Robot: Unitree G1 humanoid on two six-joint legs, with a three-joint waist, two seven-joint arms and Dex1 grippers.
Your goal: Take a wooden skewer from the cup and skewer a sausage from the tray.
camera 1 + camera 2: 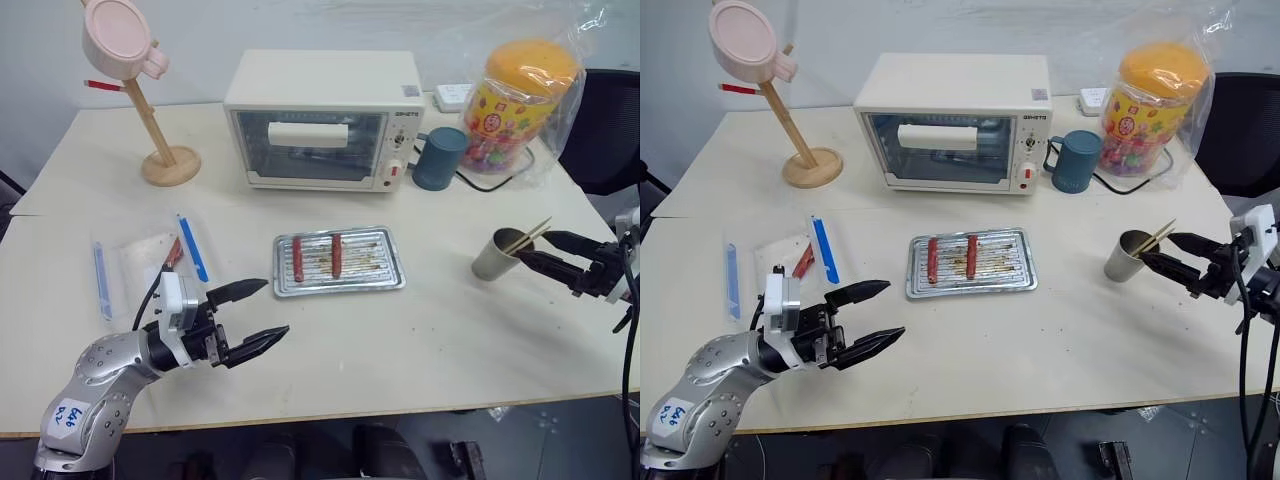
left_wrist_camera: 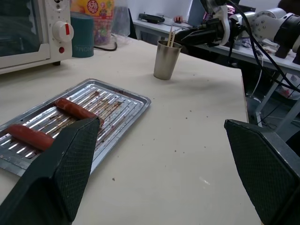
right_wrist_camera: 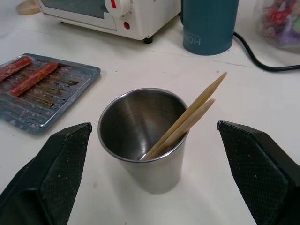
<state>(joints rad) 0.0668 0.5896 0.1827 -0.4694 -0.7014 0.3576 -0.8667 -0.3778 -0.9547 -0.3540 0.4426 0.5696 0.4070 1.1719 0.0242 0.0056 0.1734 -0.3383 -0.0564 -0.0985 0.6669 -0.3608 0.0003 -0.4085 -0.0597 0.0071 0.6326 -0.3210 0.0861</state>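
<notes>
— Skewers (image 3: 185,117), two of them I think, leaning in the cup (image 3: 140,140) on the right side of the table (image 1: 430,340). Thin pale sticks, tips poking out past the rim.

— They look feather-light and stiff, but easy to snap or roll. Where would you pinch one?

— On the bare length above the rim, I'd say, close to where it clears the steel. Grab too near the tip and it may pivot. The cup is light as well, so a sideways nudge could tip it.

— And the right gripper (image 1: 548,250)?

— Level with the cup's rim, just beside it on the right, fingers spread wide with nothing between them. From its wrist the fingers stand either side of the cup, not touching.

— The sausages?

— Two on the tray (image 1: 390,275) at the middle of the table; the sausage (image 1: 336,255) nearer the centre lies lengthwise beside its twin. Glossy skin, soft, likely to roll on that ridged, greasy base when pushed.

— Left side?

— The left gripper (image 1: 260,315) hangs over the tabletop, equally wide open and holding nothing, pointing toward the tray.

— Beyond that?

— A toaster oven (image 1: 322,120) at the far side, a teal mug (image 1: 440,157) beside it, a bagged snack jar (image 1: 520,100) far right, a wooden stand (image 1: 165,150) far left. Pale matte tabletop.
</notes>
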